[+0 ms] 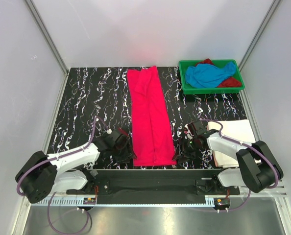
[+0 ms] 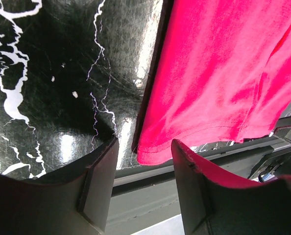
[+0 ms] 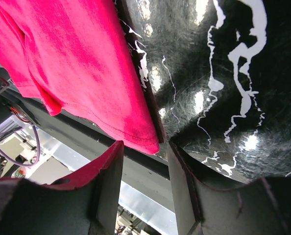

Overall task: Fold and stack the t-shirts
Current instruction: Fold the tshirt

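The hot pink t-shirt lies folded into a long strip down the middle of the black marbled table. My left gripper is open beside the strip's near left corner, which lies just past my fingertips. My right gripper is open beside the near right corner. Neither holds cloth. A folded white t-shirt lies at the right under my right arm. The sky blue t-shirt and the dark red t-shirt lie bunched in the green tray.
The green tray stands at the back right corner. The table's near edge and a metal rail run just below the pink strip's hem. White walls enclose the table on three sides.
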Controlling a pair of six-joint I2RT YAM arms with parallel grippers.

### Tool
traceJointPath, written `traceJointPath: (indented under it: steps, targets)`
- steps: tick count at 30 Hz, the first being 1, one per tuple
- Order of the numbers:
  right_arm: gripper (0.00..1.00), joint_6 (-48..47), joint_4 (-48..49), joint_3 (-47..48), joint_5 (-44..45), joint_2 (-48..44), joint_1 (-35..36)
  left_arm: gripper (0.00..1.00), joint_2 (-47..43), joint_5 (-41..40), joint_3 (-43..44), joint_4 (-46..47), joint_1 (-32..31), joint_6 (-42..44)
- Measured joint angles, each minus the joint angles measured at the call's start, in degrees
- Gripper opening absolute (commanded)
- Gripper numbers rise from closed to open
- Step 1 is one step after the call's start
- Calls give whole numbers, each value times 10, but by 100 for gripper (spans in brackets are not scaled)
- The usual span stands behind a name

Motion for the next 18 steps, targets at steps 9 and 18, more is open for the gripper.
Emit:
traceJointPath:
  steps: [9,18]
  targets:
    - [49,14,12,0,-12,12,4,51,7,7,0,2,-17,-9]
    - [44,23,26,0,-25,26,7,39,28,20,3,14,-32,-22]
